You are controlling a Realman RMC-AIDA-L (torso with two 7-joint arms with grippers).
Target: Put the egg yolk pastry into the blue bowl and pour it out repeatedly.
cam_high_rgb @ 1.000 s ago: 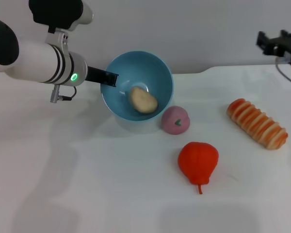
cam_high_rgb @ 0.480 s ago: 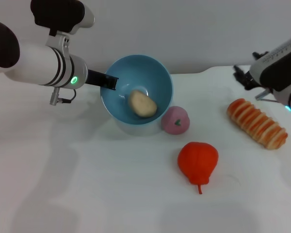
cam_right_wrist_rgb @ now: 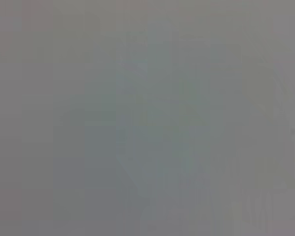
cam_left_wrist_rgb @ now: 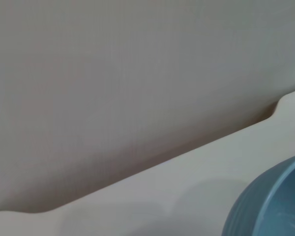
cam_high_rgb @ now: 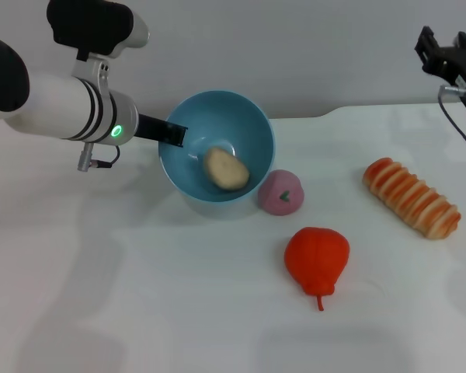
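The egg yolk pastry, a small matte beige-tan lump, lies inside the round glossy light-blue bowl, which tips toward the camera at about 11 o'clock of the white table. The left gripper is clamped on the bowl's rim at its 9 o'clock side. The right gripper hangs at 2 o'clock above the table; its jaws are part open. A pink domed ball sits just beside the bowl at its 4 o'clock.
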